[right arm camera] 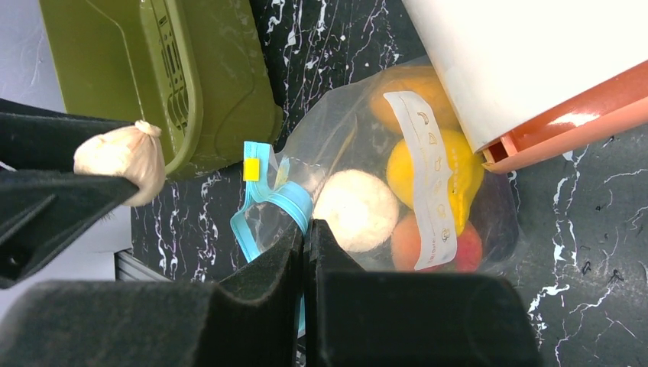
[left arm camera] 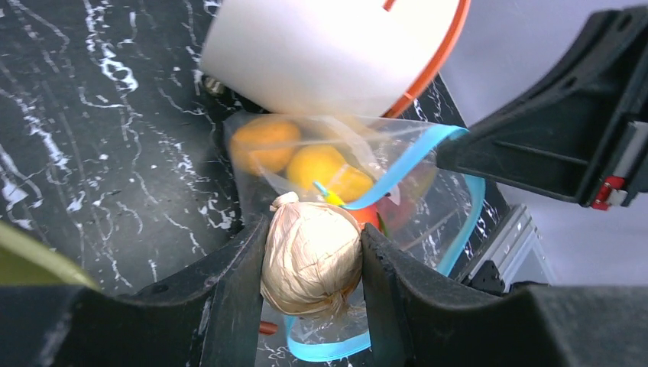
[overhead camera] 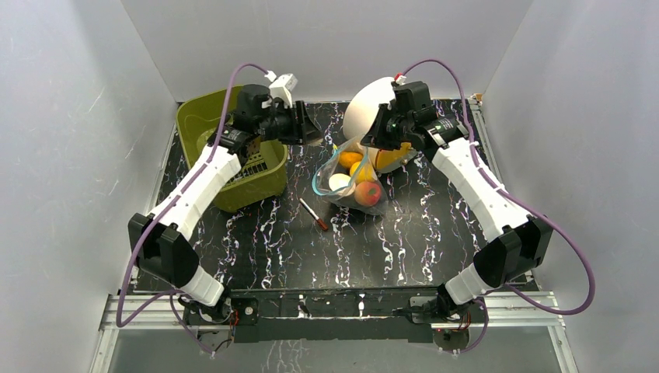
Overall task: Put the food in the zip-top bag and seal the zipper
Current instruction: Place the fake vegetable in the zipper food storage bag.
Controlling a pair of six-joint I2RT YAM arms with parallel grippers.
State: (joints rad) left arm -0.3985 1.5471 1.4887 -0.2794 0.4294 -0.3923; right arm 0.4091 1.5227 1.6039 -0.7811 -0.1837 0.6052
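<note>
The zip-top bag (overhead camera: pixel 353 185) is lying on the black marbled bench (overhead camera: pixel 435 233) with its mouth gaping. The teal zipper (right arm camera: pixel 264 195) is curling in a loose loop along that mouth. Inside the bag an orange fruit (right arm camera: pixel 405 88), a yellow fruit (right arm camera: pixel 416 168), a white ball (right arm camera: pixel 355 210) and a red-green peach (right arm camera: pixel 416 245) are sitting bunched together.

The left gripper (left arm camera: pixel 313 229) is hanging to the left of the bag's mouth, its fingers (left arm camera: pixel 244 260) gripping a beige garlic-like bulb (left arm camera: pixel 309 264) from both sides. The right gripper (right arm camera: pixel 306 229) is resting at the bag's mouth edge, its fingers pressed tight together with the teal strip running in between them.

A white dome with an orange rim (overhead camera: pixel 369 105) is leaning over the bag's far end. An olive-green basket (overhead camera: pixel 210 124) is standing off the bag's left side, and a red-tipped pen (overhead camera: pixel 313 214) is lying just beside the bag's near left corner.
</note>
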